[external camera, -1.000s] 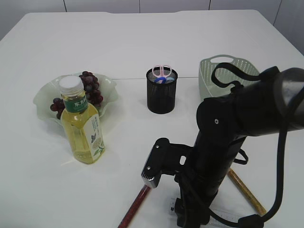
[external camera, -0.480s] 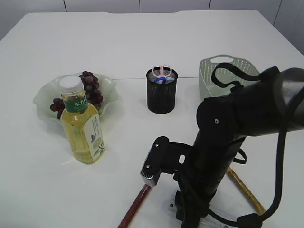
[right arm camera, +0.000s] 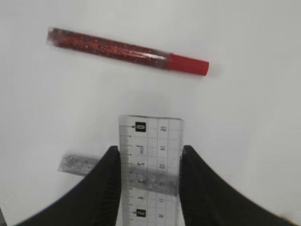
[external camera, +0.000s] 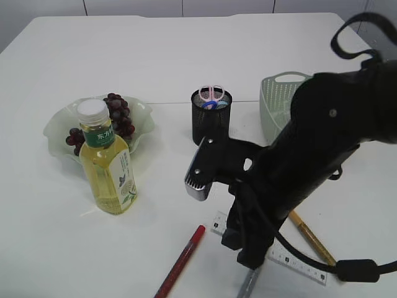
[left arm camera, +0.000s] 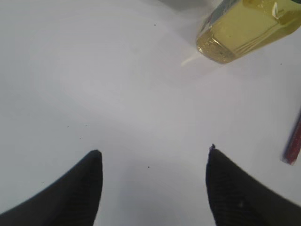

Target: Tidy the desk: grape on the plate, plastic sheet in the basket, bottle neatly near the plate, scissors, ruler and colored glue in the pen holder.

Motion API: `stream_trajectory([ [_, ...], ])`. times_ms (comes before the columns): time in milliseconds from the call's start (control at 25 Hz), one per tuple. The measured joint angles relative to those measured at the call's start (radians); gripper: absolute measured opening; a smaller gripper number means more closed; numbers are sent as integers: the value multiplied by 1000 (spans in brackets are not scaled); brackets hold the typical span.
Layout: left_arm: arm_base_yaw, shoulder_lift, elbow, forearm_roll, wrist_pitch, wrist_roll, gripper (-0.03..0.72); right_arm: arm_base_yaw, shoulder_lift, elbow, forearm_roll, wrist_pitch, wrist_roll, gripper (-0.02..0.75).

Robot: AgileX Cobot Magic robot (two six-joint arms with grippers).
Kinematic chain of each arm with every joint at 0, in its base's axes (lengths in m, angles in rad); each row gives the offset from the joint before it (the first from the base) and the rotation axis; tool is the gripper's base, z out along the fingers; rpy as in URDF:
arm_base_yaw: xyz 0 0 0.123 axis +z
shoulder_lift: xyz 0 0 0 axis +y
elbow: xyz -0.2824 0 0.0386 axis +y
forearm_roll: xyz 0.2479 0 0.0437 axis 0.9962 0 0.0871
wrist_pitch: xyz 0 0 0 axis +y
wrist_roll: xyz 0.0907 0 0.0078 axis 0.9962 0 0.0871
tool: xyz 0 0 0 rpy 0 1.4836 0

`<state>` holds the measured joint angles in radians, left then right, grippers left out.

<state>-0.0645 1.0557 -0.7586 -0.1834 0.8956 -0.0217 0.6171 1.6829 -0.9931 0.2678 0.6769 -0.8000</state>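
My right gripper (right arm camera: 149, 149) is shut on the two long edges of the clear ruler (right arm camera: 150, 141), which is held above the table. A silver glue stick (right arm camera: 77, 164) lies beneath it and shows through it. In the exterior view the ruler (external camera: 296, 261) sticks out either side of the right arm. The red glue (right arm camera: 117, 49) lies ahead of the jaws. Over bare table near the bottle (left arm camera: 240, 33) hangs my left gripper (left arm camera: 154, 151), open and empty. Grapes (external camera: 116, 115) rest on the plate (external camera: 57, 129). Scissors (external camera: 213, 93) stand in the pen holder (external camera: 211, 124). The plastic sheet is out of view.
The green basket (external camera: 277, 99) stands at the back right, partly behind the right arm. A gold glue stick (external camera: 311, 241) lies right of the arm, and the red glue (external camera: 181, 262) to its left. The bottle (external camera: 107, 161) stands upright in front of the plate.
The right gripper closed on the ruler and the arm rose and moved back, lifting the ruler off the table. The red glue's cap end is now uncovered. The left gripper kept still.
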Motion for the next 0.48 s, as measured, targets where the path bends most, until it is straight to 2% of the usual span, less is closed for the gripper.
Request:
stream_trajectory([
  [80, 0, 0, 0, 0, 0, 0, 505, -7, -32, -5, 25, 0, -12, 273],
  [200, 0, 0, 0, 0, 0, 0, 505, -55, -58, -26, 160, 14, -99, 273],
  [480, 0, 0, 0, 0, 6, 0, 505, -295, -63, -64, 719, 112, -494, 273],
])
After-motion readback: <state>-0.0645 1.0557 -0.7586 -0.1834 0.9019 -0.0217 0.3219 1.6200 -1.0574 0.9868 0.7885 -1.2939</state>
